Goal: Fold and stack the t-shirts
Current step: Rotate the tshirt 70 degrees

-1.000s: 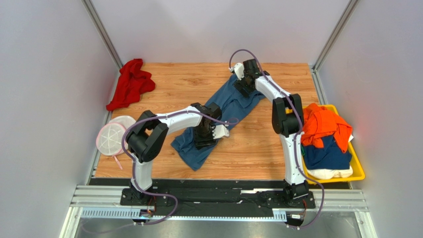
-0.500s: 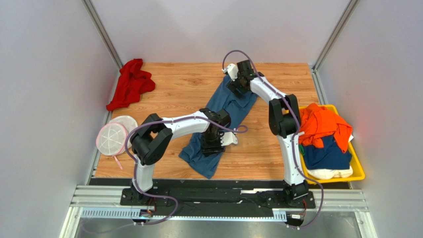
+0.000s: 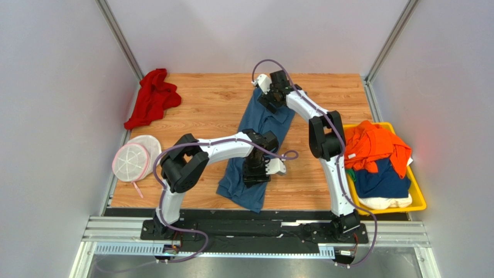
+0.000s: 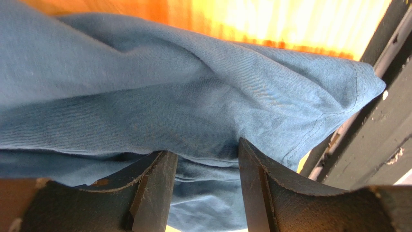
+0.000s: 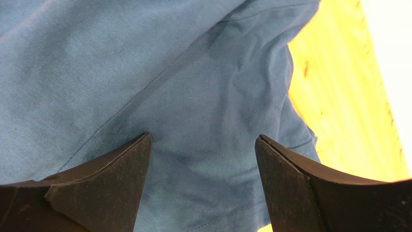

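Round white-and-pink mesh disc (image 3: 132, 161) at the wooden tabletop's (image 3: 214, 110) left edge. Crumpled red cloth (image 3: 152, 97) in the far-left corner. Yellow bin (image 3: 400, 209) at right.

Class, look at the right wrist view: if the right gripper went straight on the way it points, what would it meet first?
The blue t-shirt: its cloth fills the view ahead of the right gripper, probably very close.

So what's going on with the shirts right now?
Both arms are on the blue shirt, which lies stretched out, rumpled, on the table. The left gripper pinches a fold at its near end. The right gripper, fingers apart, sits on the far end. No fold made yet. The orange shirt and others sit heaped in the yellow bin.
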